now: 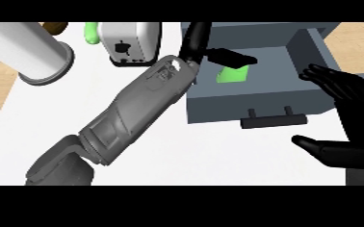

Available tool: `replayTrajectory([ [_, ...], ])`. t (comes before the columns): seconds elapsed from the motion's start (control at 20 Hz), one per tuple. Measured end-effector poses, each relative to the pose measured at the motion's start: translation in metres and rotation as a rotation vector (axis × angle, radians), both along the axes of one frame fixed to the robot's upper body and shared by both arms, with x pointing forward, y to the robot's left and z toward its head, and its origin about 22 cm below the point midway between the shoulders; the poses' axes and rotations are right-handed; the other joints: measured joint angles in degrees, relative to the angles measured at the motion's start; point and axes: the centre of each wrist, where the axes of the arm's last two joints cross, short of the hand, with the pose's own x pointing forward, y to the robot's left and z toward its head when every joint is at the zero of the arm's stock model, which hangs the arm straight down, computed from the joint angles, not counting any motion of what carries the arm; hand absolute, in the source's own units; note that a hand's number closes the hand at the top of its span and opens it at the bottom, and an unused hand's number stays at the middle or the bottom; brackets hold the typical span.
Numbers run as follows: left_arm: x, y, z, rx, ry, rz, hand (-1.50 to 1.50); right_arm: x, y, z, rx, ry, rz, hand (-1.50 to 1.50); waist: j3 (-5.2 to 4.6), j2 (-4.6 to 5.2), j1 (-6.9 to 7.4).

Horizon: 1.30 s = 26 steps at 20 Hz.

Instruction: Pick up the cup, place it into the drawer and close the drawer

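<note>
Left hand (213,53) reaches into the open drawer (313,45), fingers curled around the green cup (233,75). Right hand (341,120) rests open beside the drawer, holding nothing.

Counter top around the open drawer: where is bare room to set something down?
Bare white counter lies in front of the grey open drawer, between the left forearm and the right hand. The back-left is crowded: white cylinder, white toaster. Inside the drawer, the left hand sits over the green cup.

White counter (213,149) with grey open drawer (256,103), toaster (129,43), white cylinder (35,53) and a green item (92,32).
</note>
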Motion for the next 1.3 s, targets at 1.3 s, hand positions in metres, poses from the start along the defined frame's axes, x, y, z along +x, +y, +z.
replayTrajectory([
  [1.3, -0.009, 0.134, 0.025, -0.232, 0.051, 0.069, -1.5, -0.005, 0.027, -0.014, -0.616, 0.02, -0.101, 1.5, -0.05, -1.08, 5.87],
])
